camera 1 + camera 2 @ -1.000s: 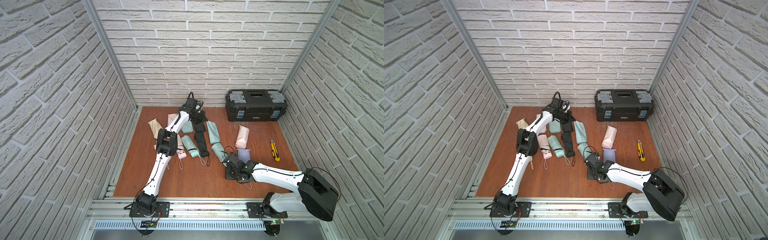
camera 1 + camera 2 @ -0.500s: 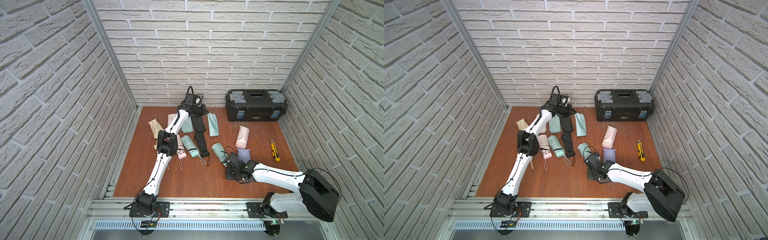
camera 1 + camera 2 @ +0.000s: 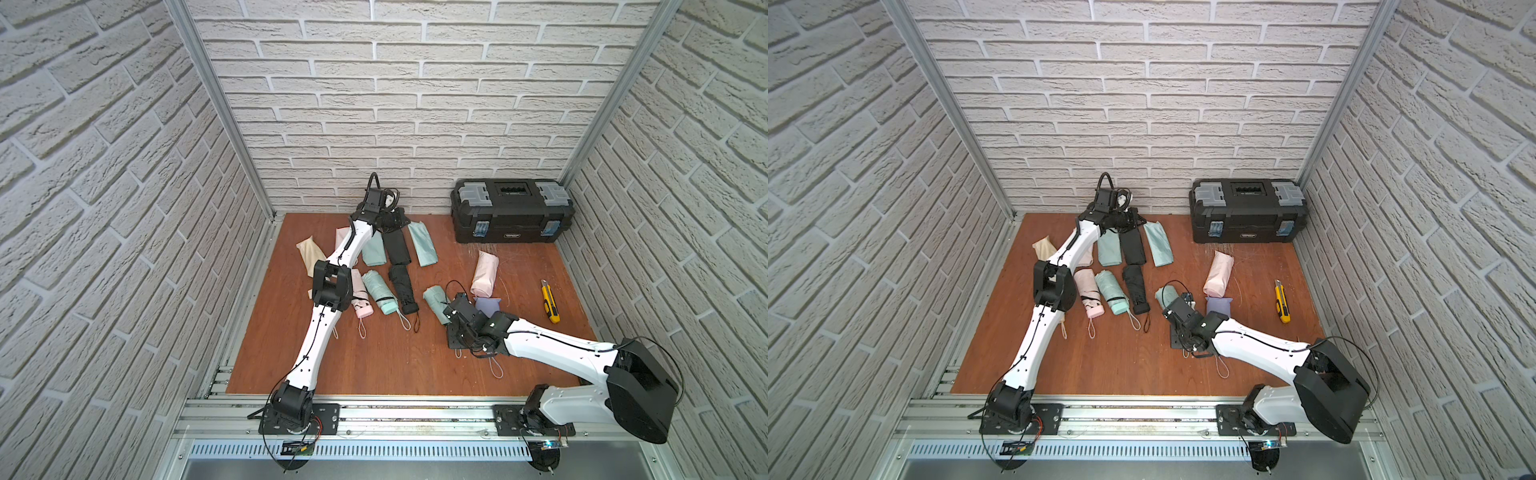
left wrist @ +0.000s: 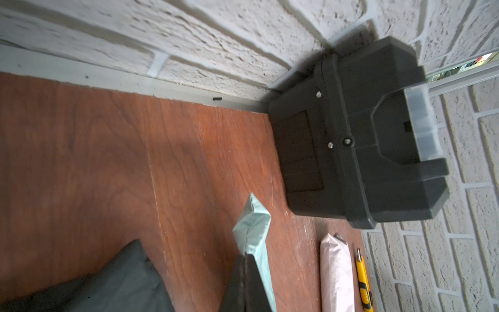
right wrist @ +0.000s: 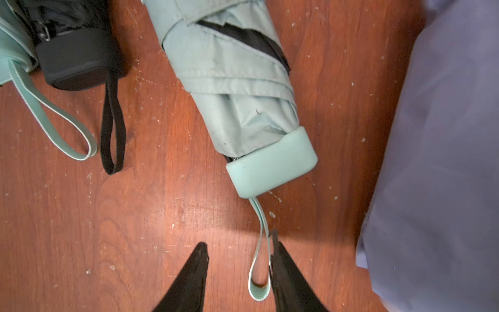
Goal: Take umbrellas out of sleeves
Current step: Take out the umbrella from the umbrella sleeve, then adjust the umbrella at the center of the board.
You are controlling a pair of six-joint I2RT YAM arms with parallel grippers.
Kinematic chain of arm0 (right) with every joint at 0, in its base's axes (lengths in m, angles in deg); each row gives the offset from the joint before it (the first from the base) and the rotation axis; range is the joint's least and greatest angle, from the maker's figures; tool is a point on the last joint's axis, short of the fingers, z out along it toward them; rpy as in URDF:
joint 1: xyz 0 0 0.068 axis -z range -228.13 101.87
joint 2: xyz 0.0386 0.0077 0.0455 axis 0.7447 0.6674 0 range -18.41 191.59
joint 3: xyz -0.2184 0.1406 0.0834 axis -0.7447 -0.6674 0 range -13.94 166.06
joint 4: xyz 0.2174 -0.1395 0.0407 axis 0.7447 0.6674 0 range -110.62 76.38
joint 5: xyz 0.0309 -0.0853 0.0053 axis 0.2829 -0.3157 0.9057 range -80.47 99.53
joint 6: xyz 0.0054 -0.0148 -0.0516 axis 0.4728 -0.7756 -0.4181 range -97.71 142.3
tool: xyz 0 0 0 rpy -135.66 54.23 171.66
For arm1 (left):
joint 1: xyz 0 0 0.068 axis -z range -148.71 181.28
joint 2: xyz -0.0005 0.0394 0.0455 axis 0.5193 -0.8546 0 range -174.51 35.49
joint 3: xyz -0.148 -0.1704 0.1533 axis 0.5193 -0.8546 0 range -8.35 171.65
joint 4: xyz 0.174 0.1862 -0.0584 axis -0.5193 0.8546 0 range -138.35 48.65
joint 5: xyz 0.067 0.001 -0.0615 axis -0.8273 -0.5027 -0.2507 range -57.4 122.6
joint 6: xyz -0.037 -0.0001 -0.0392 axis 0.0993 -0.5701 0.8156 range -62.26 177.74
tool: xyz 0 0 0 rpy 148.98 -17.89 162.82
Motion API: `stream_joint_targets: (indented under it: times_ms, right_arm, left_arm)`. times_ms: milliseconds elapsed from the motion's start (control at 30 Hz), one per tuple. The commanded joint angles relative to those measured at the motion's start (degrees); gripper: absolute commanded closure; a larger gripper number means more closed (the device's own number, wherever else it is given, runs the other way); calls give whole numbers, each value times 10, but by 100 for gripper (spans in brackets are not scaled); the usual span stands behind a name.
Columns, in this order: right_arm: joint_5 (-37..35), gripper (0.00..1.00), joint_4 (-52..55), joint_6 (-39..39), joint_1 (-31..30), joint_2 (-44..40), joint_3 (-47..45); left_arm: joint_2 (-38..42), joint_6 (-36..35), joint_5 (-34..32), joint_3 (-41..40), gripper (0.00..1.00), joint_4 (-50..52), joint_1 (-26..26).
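Note:
My left gripper [image 3: 401,218] is at the back wall, its fingers pressed together on the far end of an empty mint sleeve [image 4: 253,227]. That sleeve [image 3: 422,249] lies beside a black sleeve [image 3: 397,249]. My right gripper [image 5: 239,243] is open just in front of a bare mint umbrella [image 5: 229,81]. The umbrella's wrist loop [image 5: 260,270] lies between the fingers, against one of them. In a top view that umbrella [image 3: 434,299] lies mid-table, with the right gripper [image 3: 453,330] at its handle end. A lilac sleeved umbrella [image 3: 487,306] and a pink one [image 3: 484,274] lie to its right.
Bare pink [image 3: 358,297], mint [image 3: 380,291] and black [image 3: 404,289] umbrellas lie in a row left of centre. Behind them are another mint sleeve [image 3: 372,251] and a beige piece [image 3: 309,253]. A black toolbox [image 3: 513,212] stands back right, and a yellow utility knife [image 3: 549,301] lies near the right wall.
The left gripper pulled the mint sleeve off its umbrella toward the back wall, and the sleeve now lies beside the black one. The right gripper has opened at the umbrella's handle.

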State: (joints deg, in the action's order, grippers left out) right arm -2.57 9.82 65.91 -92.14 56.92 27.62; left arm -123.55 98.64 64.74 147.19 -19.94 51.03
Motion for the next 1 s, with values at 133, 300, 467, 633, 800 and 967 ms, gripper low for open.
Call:
stream_joint_targets:
  times_ms: [133, 300, 467, 633, 800, 967]
  right_arm:
    - [-50, 29, 42, -65, 5, 42, 73]
    - [-14, 23, 38, -118, 41, 85, 120]
    - [2, 22, 42, -148, 64, 142, 156]
    - [16, 14, 35, -170, 78, 185, 179]
    - [34, 10, 26, -185, 90, 226, 188]
    - [28, 11, 18, -180, 90, 249, 186]
  left_arm:
    - [4, -16, 11, 26, 21, -27, -5]
    - [62, -46, -20, -21, 12, 1, -3]
    - [117, -71, -55, -70, 2, 45, -1]
    - [199, -92, -101, -169, 2, 62, 9]
    - [307, -79, -109, -310, 2, -4, 22]
    - [373, -72, -108, -384, 2, -38, 36]
